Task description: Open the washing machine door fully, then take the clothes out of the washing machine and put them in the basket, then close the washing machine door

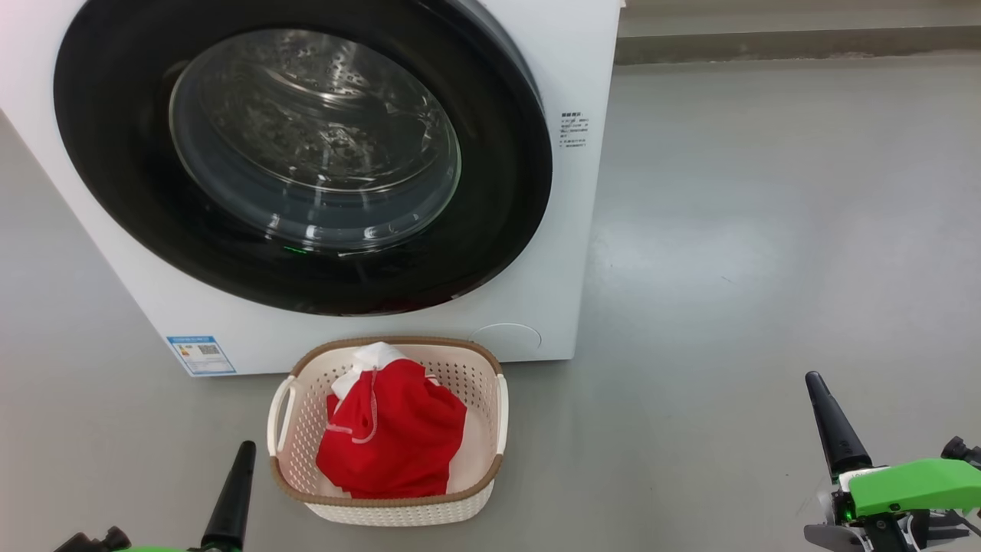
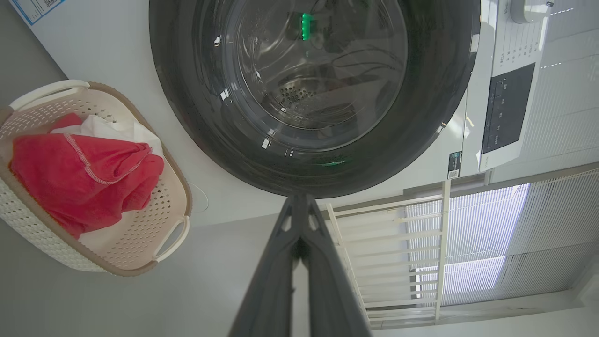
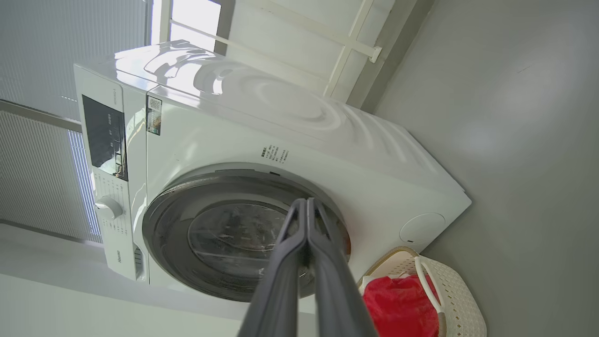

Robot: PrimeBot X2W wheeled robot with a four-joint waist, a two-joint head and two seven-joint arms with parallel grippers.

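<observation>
Left pincer (image 2: 300, 199) pinched together near basket (image 1: 398, 512); clothes (image 1: 395, 437) inside; washing machine door (image 1: 115, 153) behind.

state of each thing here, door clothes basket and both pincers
washing machine door, shut
washing machine, upright, no clothes seen inside
clothes, bunched inside the basket
basket, upright on the floor, holding the clothes
left pincer, shut, empty
right pincer, shut, empty

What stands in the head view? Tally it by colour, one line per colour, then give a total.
White: 2, the washing machine and the basket
Black: 3, the washing machine door, the left gripper and the right gripper
Red: 1, the clothes, counted as one heap in the basket
Total: 6
</observation>
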